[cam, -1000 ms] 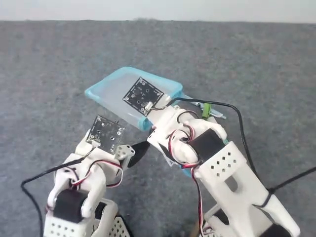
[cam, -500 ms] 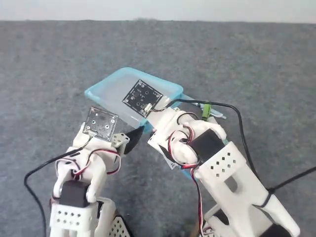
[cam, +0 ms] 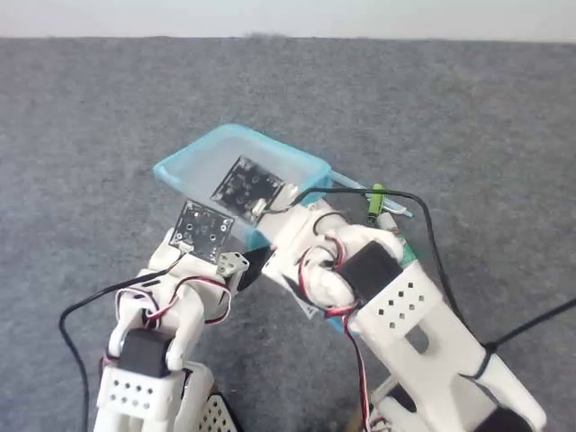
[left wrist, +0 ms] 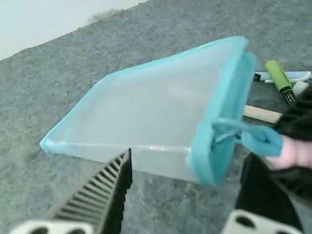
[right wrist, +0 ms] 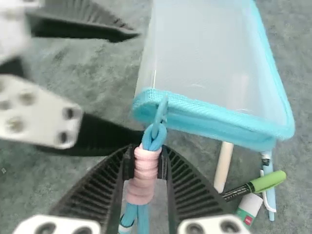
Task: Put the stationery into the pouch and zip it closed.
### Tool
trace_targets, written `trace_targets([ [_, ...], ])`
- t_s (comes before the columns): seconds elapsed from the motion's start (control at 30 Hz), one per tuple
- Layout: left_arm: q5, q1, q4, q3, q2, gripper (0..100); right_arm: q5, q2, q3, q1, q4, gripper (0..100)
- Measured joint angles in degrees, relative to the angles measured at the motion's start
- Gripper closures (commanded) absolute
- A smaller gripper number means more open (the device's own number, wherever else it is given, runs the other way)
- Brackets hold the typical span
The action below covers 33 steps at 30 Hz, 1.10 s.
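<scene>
The translucent soft-plastic pouch with a light-blue zip edge (cam: 261, 148) lies mid-frame in the high view on the grey felt worktop (cam: 468, 108). The green marker (cam: 376, 200) and the wooden pencil (right wrist: 224, 165) lie outside it, just to its right. It looks light and floppy and will likely slide or buckle, so hold the stiffer zip hem. The right gripper (right wrist: 146, 153) pinches the pink beaded zip pull (right wrist: 142, 178). The left gripper (left wrist: 190, 161) is spread wide at the pouch's near corner, gripping nothing.
</scene>
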State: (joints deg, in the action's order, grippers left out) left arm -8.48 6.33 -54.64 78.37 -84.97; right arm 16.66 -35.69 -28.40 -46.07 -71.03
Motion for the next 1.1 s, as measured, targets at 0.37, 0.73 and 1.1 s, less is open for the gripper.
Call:
trace_targets([
  [0.37, -1.93, -7.12, 3.16, 0.88, 0.00, 66, 0.00, 0.00, 1.93, -1.32, -2.81, 99.1],
  [0.73, -2.55, -8.26, 3.16, 1.05, 0.00, 66, 1.58, 0.00, -0.88, 7.47, -2.81, 99.1],
  [1.1, -2.64, -9.76, 1.76, 1.05, -0.35, 66, 1.85, 0.00, -3.69, 8.35, -1.76, 99.1],
])
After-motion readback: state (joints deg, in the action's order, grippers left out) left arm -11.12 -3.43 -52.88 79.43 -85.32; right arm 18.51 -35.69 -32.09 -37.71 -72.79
